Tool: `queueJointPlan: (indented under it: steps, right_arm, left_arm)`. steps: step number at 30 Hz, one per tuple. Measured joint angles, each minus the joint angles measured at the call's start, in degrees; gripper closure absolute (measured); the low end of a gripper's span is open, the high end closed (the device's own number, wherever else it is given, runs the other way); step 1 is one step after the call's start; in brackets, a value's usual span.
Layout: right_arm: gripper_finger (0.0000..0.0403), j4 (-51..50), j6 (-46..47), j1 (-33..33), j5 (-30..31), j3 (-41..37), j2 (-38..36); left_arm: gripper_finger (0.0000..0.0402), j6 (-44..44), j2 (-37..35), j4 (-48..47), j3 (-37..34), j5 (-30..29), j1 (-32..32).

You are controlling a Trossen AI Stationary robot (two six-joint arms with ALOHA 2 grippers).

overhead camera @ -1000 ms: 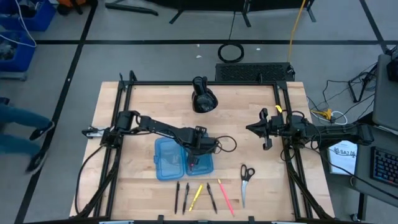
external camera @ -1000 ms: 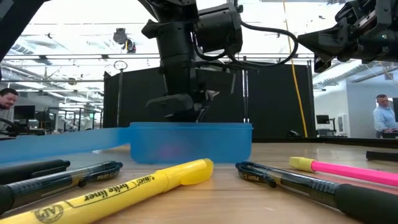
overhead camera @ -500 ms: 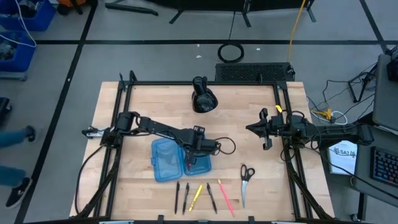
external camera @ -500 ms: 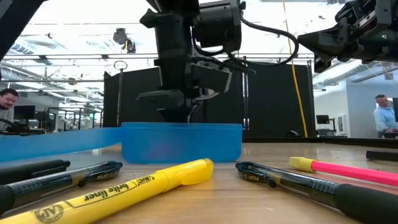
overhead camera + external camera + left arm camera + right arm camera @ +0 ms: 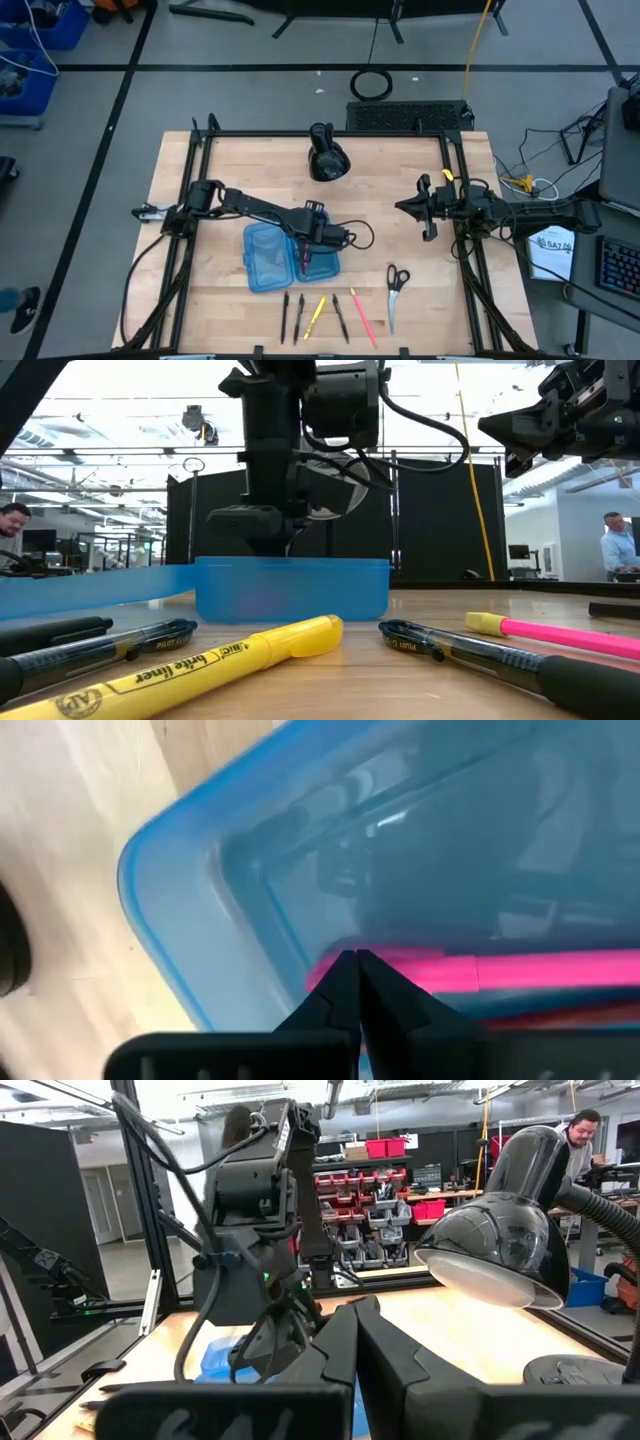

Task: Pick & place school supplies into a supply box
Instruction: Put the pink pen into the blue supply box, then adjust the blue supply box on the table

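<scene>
Left gripper [image 5: 303,256] hung over the open box's [image 5: 262,262] right half, fingers [image 5: 345,1005] pressed together and empty above a pink pen [image 5: 470,970] lying inside. Box sat at table centre, tilted slightly. Right gripper [image 5: 408,207] waited at 3 o'clock near the frame, fingers [image 5: 340,1350] closed. At 6 o'clock lay a row: black pens [image 5: 292,317], yellow highlighter [image 5: 317,315], pink highlighter [image 5: 362,318]; scissors [image 5: 396,290] at 5 o'clock. Lamp [image 5: 326,155] at 12.

We saw two dark arms, each made of chunky black parts. Black cables looped off them. The fingers [image 5: 385,1010] were black and pointy.
</scene>
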Motion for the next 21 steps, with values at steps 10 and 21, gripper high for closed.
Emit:
queueJointPlan:
  steps: [10, 21]
  right_arm:
    - [0.0403, 0.0, 0.0, 0.0, 0.0, 0.0, 0.0]
    - [0.0403, -1.4, 0.0, 0.0, -0.1, 0.0, 0.0]
  left_arm:
    - [0.0399, -2.9, -0.6, -3.7, 0.0, -3.7, -2.4]
    - [0.04, -10.7, -27.3, -0.3, -5.7, -8.8, -18.6]
